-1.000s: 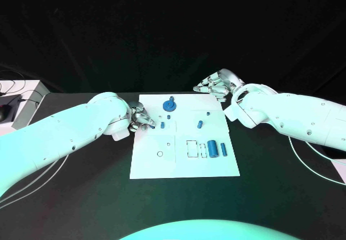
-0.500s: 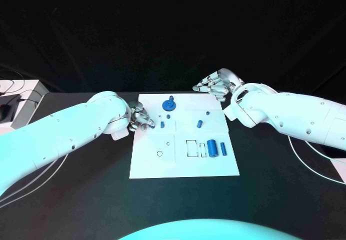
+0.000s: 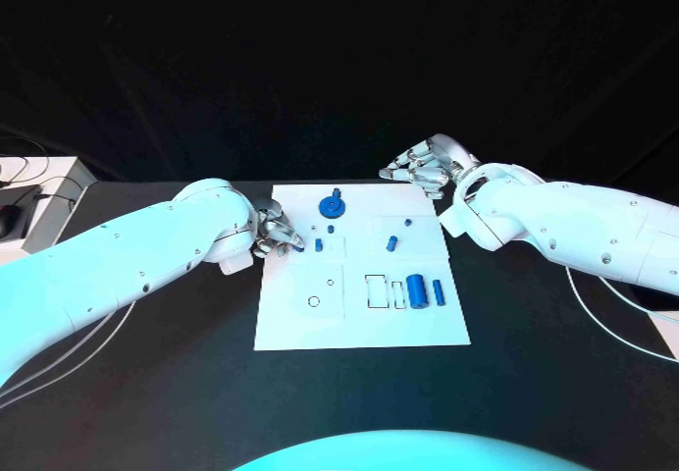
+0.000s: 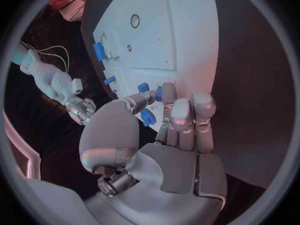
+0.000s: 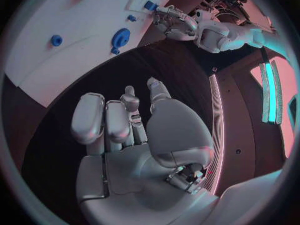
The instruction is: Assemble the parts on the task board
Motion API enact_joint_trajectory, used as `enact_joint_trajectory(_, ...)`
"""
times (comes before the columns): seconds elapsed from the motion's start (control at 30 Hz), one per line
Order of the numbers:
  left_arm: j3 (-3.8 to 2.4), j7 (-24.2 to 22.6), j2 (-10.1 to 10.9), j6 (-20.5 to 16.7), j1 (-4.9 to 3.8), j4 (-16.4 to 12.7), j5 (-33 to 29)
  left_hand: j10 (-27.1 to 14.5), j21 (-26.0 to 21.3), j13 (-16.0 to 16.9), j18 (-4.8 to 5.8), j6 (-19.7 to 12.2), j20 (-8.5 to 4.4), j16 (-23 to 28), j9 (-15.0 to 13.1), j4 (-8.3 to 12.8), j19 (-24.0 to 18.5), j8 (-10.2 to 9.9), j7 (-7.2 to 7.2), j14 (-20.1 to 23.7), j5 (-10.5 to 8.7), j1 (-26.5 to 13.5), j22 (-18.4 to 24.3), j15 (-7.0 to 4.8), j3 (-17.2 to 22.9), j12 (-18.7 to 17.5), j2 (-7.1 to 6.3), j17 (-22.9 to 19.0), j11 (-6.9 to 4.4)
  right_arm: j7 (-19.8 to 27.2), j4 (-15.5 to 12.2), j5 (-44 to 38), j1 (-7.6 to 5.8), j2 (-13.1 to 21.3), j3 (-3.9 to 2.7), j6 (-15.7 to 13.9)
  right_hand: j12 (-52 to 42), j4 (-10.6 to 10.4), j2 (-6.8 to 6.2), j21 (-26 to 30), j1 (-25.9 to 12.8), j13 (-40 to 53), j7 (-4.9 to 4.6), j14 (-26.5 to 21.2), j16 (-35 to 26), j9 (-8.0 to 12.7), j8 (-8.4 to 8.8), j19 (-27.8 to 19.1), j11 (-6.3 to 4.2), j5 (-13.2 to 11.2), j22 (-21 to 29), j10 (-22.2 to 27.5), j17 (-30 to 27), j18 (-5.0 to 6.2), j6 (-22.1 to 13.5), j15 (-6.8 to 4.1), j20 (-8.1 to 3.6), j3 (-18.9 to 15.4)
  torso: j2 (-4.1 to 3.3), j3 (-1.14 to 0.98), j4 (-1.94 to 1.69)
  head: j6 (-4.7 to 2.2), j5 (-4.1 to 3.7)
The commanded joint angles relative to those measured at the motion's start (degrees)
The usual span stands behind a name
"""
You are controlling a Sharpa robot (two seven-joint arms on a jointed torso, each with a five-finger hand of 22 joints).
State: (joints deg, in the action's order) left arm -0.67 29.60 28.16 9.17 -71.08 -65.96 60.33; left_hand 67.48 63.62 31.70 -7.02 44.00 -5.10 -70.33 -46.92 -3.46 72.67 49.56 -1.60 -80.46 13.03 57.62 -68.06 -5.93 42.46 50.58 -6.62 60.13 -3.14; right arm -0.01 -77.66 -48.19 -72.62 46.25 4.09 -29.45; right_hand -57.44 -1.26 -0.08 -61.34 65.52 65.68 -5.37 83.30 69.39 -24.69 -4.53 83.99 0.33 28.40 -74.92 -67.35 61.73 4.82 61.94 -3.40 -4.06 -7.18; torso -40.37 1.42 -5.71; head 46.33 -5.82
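While unlabelled, task board (image 3: 361,319) holds parts (image 3: 416,289).

No legible text — (none anywhere)

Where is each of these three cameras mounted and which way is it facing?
Head view: on the robot's head, looking down at the white task board on the black table; both white arms enter from the sides.
Left wrist view: behind the left hand, facing the board's edge.
Right wrist view: behind the right hand, which hovers over black table beside the board.
Shared: all show the round blue gear-like part.
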Motion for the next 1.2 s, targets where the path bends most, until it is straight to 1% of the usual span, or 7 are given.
enact_joint_trajectory(0.03,0.14,-0.1,-0.4,1.1,0.21,0.0,0.2,0.3,0.1,0.1,0.39,1.1,-0.22,0.3,-0.1,6.6,0.2,-0.3,0.63,-0.5,0.28,0.8,0.0,0.06,7.2,-0.3,0.16,0.1,-0.14,0.3,0.0,-0.3,-0.01,0.0,-0.04,0.6,0.0,0.3,0.48,0.1,-0.2,0.1,-0.04,-0.1,-0.3,0.1,0.20,2.4,-0.06,0.3,-8.1,-0.1,0.1,0.22,0.3,-0.23,-0.34,-0.1,-0.04,-0.02,0.04,-0.07,0.03)
enact_joint_trajectory(0.23,0.15,-0.2,-0.9,1.4,0.22,0.7,0.2,0.3,0.1,0.1,0.39,1.1,-0.22,0.3,-0.1,6.6,0.2,-0.3,0.63,-0.5,0.28,0.8,0.0,0.06,7.2,-0.3,0.16,0.1,-0.14,0.3,-0.1,-0.3,-0.01,0.0,-0.04,0.5,0.0,0.3,0.48,0.1,-0.2,0.1,-0.04,-0.1,-0.3,0.1,0.20,2.4,-0.06,0.3,-8.1,-0.1,0.1,0.22,0.3,-0.23,-0.34,-0.1,-0.08,-0.05,0.06,-0.07,-0.01)
enact_joint_trajectory(0.43,0.25,0.0,-2.0,3.1,0.22,2.1,-0.2,0.2,0.0,0.1,0.36,1.0,-0.14,0.3,-0.1,6.3,0.1,-0.5,0.60,-0.4,0.18,1.0,0.0,0.11,6.9,-0.3,0.13,0.3,-0.10,0.3,-0.1,-0.3,-0.01,-0.1,-0.04,0.6,0.0,0.3,0.48,0.1,-0.2,0.1,-0.04,-0.1,-0.3,0.1,0.20,2.4,-0.06,0.3,-8.1,-0.1,0.1,0.22,0.3,-0.23,-0.34,-0.1,-0.13,-0.04,0.10,0.07,-0.21)
enact_joint_trajectory(0.6,0.40,0.1,-2.4,4.0,0.23,2.7,-0.6,0.2,0.0,0.2,0.35,1.2,-0.09,0.2,0.0,6.2,0.0,-0.8,0.59,-0.4,0.11,1.2,0.1,0.14,6.5,-0.3,0.16,0.4,-0.07,0.3,0.0,-0.3,-0.01,-0.2,-0.04,0.6,0.0,0.3,0.48,0.1,-0.2,0.1,-0.04,-0.1,-0.3,0.1,0.20,2.4,-0.06,0.3,-8.1,-0.1,0.1,0.22,0.3,-0.23,-0.34,-0.1,-0.13,-0.06,0.12,0.14,-0.26)
enact_joint_trajectory(0.67,0.44,0.2,-2.4,4.4,0.23,2.8,-0.6,0.2,0.0,0.2,0.36,1.2,-0.08,0.2,0.0,6.2,0.0,-0.9,0.58,-0.4,0.14,1.2,0.1,0.14,6.4,-0.3,0.18,0.5,-0.07,0.3,0.0,-0.3,-0.01,-0.2,-0.04,0.6,0.0,0.3,0.48,0.1,-0.2,0.1,-0.04,-0.1,-0.3,0.1,0.20,2.4,-0.06,0.3,-8.1,-0.1,0.1,0.22,0.3,-0.23,-0.34,-0.1,-0.07,-0.04,0.03,0.22,-0.37)
enact_joint_trajectory(0.9,0.52,0.3,-2.4,5.4,0.23,2.7,-0.7,0.2,-0.1,0.2,0.39,1.4,-0.11,0.2,0.1,6.3,0.0,-1.2,0.59,-0.4,0.14,1.4,0.1,0.15,6.2,-0.4,0.07,0.6,-0.07,0.4,0.0,-0.3,-0.01,-0.2,-0.04,0.6,0.0,0.3,0.48,0.1,-0.2,0.1,-0.04,-0.1,-0.3,0.1,0.20,2.4,-0.06,0.3,-8.1,-0.1,0.1,0.22,0.3,-0.23,-0.34,-0.1,0.01,0.02,-0.06,0.34,-0.48)
enact_joint_trajectory(1.2,0.59,-0.3,-2.0,4.8,0.24,1.8,1.3,0.3,0.0,0.2,0.45,1.5,-0.16,0.2,0.1,6.3,0.0,-1.3,0.58,-0.4,0.17,1.7,0.0,0.15,6.2,-0.5,0.01,0.6,-0.07,0.4,0.0,-0.3,-0.01,-0.1,-0.04,0.6,0.0,0.3,0.48,0.1,-0.2,0.1,-0.04,-0.1,-0.3,0.1,0.20,2.4,-0.06,0.3,-8.1,-0.1,0.1,0.22,0.3,-0.23,-0.34,-0.1,-0.03,0.05,0.00,0.37,-0.37)
